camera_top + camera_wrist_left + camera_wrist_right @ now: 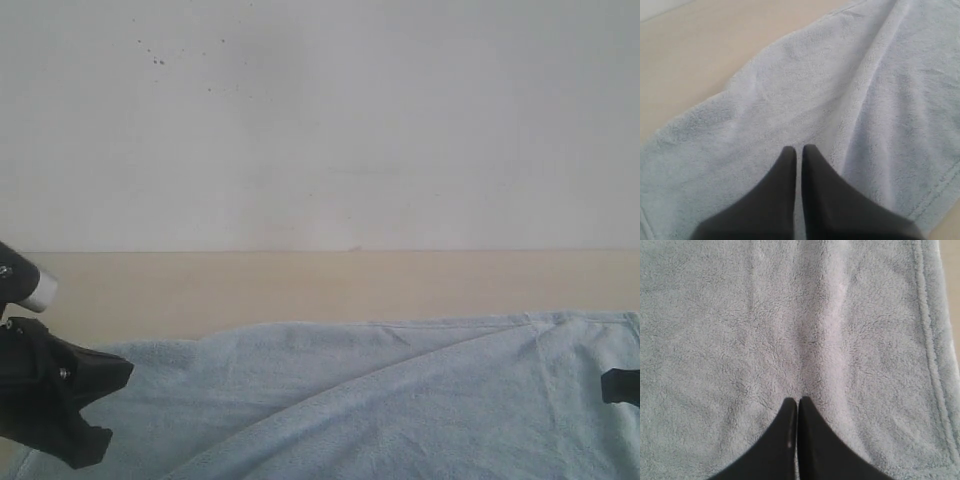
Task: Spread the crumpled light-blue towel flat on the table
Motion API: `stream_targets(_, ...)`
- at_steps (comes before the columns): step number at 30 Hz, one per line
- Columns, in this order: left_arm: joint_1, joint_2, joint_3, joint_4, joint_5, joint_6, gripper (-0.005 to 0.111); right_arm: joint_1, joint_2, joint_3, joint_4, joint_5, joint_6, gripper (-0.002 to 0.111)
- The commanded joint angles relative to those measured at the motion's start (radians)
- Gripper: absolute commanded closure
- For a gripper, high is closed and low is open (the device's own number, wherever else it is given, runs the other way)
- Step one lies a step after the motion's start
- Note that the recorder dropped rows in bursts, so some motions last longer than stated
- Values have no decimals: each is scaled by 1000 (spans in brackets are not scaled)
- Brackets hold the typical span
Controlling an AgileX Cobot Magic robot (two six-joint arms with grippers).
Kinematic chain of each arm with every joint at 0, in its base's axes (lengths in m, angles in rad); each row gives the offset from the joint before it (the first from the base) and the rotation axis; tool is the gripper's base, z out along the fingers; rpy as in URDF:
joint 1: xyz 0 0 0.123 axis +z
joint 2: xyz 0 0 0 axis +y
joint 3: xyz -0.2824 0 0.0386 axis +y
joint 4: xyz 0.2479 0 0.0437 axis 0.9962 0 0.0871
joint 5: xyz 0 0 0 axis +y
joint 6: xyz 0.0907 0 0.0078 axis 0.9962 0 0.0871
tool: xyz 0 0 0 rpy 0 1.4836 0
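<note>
The light-blue towel [380, 400] lies spread across the near part of the beige table [300, 285], with a long diagonal fold ridge and soft wrinkles. My left gripper [798, 148] hovers over the towel [815, 90] near its left end, its jaws shut with only a thin slit between them and no cloth in it. My right gripper [798, 400] is shut too, with nothing held, above the fluffy towel [790, 315] close to its stitched hem [927, 340]. The care tag is out of view.
The left arm's black body [50, 390] stands at the lower left, and a bit of the right arm [620, 386] shows at the right edge. Bare table [690, 60] runs back to the white wall [320, 120].
</note>
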Motion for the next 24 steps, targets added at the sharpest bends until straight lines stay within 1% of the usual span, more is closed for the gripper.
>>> stream_targets(1,-1,79,-61,-173,32,192,103,0,-8,-1,-9,-11,-6,108)
stream_targets(3,1,129,-94,-303,32,278,103,0,-8,-1,-9,-11,-6,108)
stream_targets(5,1,196,-136,-375,32,359,103,0,-8,-1,-9,-11,-6,108)
stream_targets(7,1,261,-177,-403,32,409,103,0,-8,-1,-9,-11,-6,108)
stream_targets(12,8,388,-273,-414,33,449,103,0,-8,-1,-9,-11,-6,108)
stream_targets(14,28,423,-310,-433,40,449,103,0,-8,-1,-9,-11,-6,108)
stream_targets(18,88,466,-381,-636,114,449,103,0,-8,-1,-9,-13,-6,108)
stream_targets(20,131,477,-396,-719,144,449,103,0,-8,-1,-9,-13,-6,108)
stream_targets(22,164,484,-397,-749,185,449,103,0,-8,-1,-9,-13,-6,108)
stream_targets(24,192,486,-397,-749,226,449,103,0,-8,-1,-9,-13,-6,108)
